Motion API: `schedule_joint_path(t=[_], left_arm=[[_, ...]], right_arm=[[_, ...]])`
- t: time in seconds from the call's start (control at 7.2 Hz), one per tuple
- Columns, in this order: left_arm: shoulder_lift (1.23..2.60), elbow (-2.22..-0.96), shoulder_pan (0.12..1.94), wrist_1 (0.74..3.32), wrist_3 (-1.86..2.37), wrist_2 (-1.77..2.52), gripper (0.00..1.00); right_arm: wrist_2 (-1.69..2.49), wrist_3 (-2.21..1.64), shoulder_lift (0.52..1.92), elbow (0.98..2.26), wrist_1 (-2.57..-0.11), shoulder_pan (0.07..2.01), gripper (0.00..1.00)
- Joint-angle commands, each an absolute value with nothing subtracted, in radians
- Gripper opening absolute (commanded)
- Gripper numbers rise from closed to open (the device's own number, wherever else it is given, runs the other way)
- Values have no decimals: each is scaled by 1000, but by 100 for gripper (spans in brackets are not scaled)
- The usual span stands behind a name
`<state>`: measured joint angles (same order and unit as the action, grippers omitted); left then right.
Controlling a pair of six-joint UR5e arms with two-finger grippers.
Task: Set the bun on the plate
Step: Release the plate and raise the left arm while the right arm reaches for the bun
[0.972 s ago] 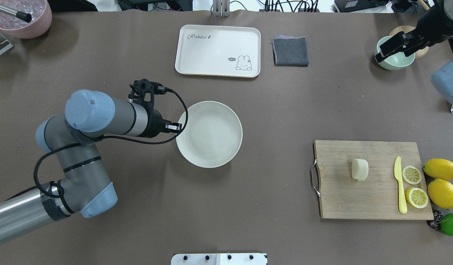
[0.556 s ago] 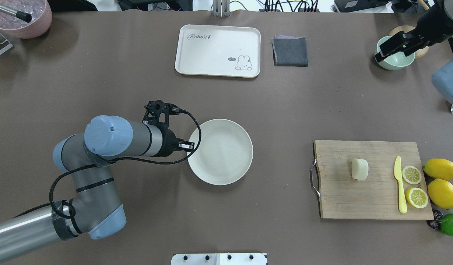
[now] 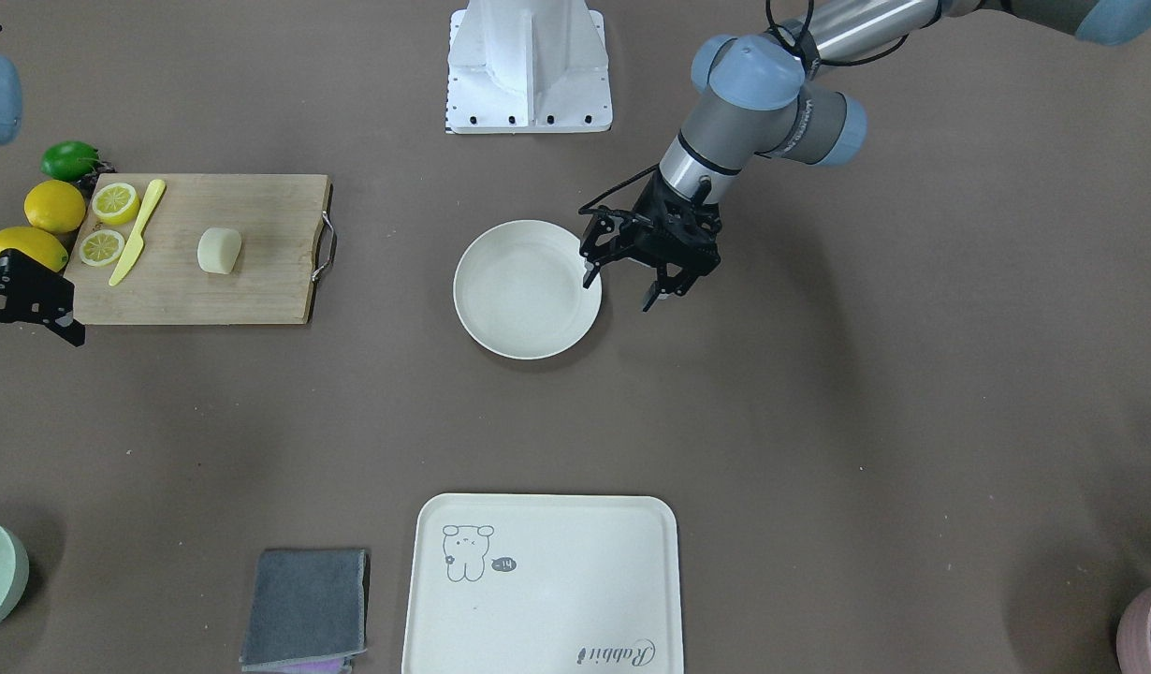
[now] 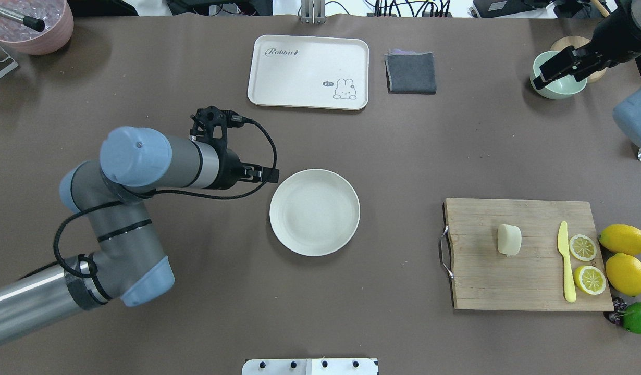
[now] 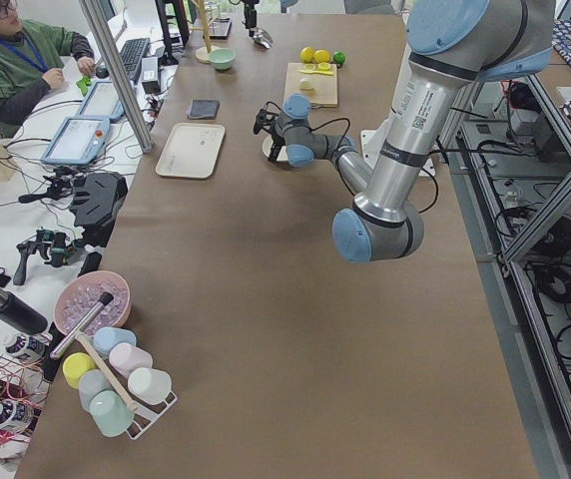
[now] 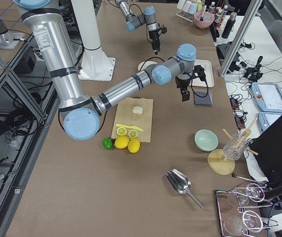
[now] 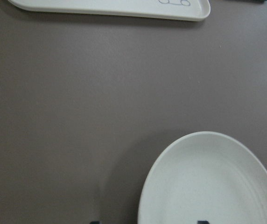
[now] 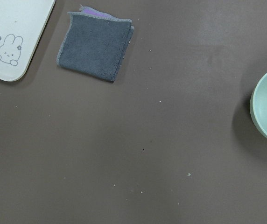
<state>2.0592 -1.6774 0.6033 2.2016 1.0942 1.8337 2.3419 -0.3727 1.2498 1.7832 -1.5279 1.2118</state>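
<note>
Left gripper (image 3: 619, 292) is backing off your plate (image 4: 315, 212), jaws apart, beside its left rim | bun (image 4: 509, 239) is lying on cutting board (image 4: 482, 271), well right | right gripper (image 4: 543, 73) is hanging far right, jaws: can't tell

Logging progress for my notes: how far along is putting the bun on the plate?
Done: the plate sits empty mid-table. In hand: the left gripper hangs open at its rim, holding nothing. Left: the bun lies untouched on the cutting board, needing pickup and placing.
</note>
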Motion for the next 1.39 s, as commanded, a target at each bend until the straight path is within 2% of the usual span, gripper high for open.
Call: schedule_joint_path(t=[0.0, 0.42, 0.83, 1.25], left_arm=[[2048, -1668, 779, 2188, 980, 1974, 97], [2048, -1609, 972, 2091, 726, 2057, 97], [2046, -1614, 989, 2095, 723, 2043, 97], [1987, -1663, 994, 2097, 724, 2043, 97]], right_arm=[[2356, -373, 1285, 1790, -1528, 1200, 100], [2378, -385, 1412, 1841, -1528, 1116, 100], [2314, -608, 1520, 1961, -1526, 946, 100], [2160, -829, 1526, 1990, -1526, 772, 100]])
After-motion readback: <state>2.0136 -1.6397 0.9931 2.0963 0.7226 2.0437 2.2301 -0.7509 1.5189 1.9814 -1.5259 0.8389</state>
